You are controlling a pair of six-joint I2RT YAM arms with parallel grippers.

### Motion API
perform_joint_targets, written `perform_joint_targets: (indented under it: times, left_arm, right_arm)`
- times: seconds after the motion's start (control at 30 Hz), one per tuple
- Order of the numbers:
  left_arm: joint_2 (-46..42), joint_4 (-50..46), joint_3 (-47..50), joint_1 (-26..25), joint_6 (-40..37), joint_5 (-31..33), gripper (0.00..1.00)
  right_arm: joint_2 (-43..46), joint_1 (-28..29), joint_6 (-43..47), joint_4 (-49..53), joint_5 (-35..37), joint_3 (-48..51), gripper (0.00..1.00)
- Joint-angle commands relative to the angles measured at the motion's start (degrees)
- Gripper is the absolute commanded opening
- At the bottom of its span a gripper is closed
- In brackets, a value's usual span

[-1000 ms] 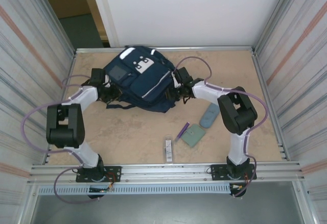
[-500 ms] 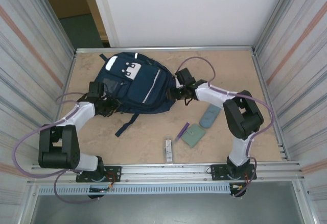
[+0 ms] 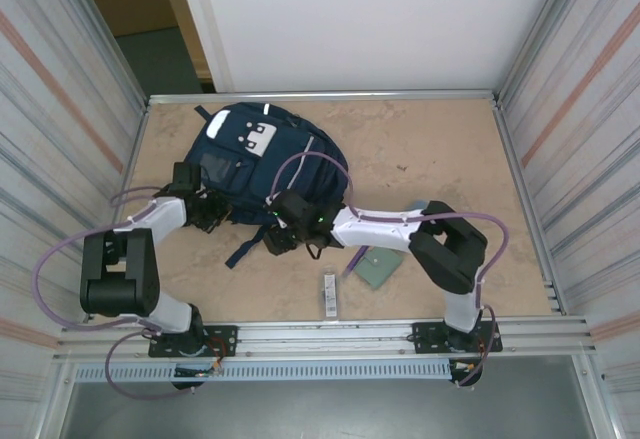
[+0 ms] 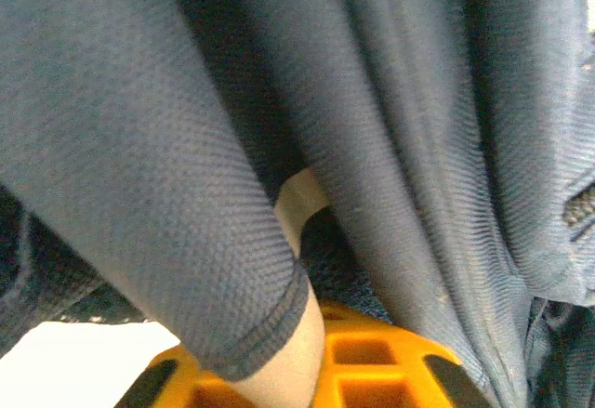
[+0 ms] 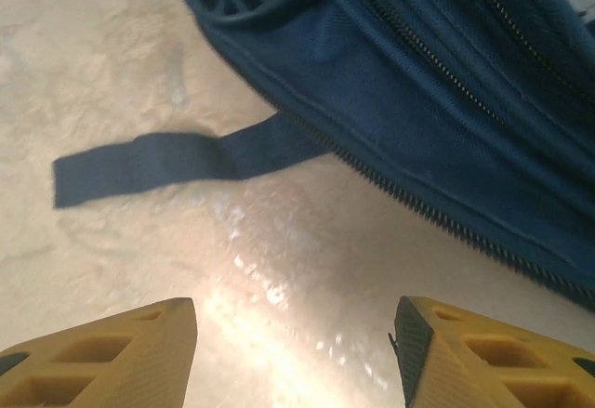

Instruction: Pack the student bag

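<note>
One student bag [image 3: 265,164] at table's [image 3: 430,149] eleven o'clock: left gripper [image 3: 208,211] clamped on its fabric at nine, right gripper [image 5: 296,329] gaping empty by strap [image 5: 139,166] at six; risks snagging strap, dragging bag.

Your left wrist camera sat so close to the student bag [image 4: 167,129] that its fabric blurred and draped over the left gripper's fingers [image 4: 372,375], which the bottom edge cut off; you couldn't tell whether cloth was pinched. From above, the left gripper [image 3: 212,213] had its tips buried against the bag. Your right arm [image 3: 385,227] covered part of the grey-green pouch [image 3: 378,271]. The small white object [image 3: 329,294] was too small to identify.
</note>
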State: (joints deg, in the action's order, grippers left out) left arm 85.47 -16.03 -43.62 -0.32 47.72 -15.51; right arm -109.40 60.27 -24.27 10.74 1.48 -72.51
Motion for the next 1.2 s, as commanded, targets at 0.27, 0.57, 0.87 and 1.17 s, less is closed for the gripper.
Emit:
perform_joint_targets:
  times: [0.27,0.57,0.87,1.17]
  left_arm:
    - [-13.0,-3.8,1.2,-1.8,4.3,-5.0,0.0]
    - [-14.0,-3.4,1.5,-1.5,8.7,-11.8,0.0]
    - [-17.7,-5.9,-0.6,-4.7,16.2,-9.1,0.0]
    - [-20.3,-5.9,1.1,-6.5,21.1,-8.6,0.0]
  right_arm:
    - [-5.5,-11.4,-6.4,-0.6,1.3,-4.6,0.63]
    - [3.3,-12.8,2.3,-9.4,2.1,4.5,0.64]
    - [6.6,1.9,28.0,-33.5,3.7,15.0,0.64]
    - [-4.0,3.6,26.5,-67.8,7.7,20.2,0.56]
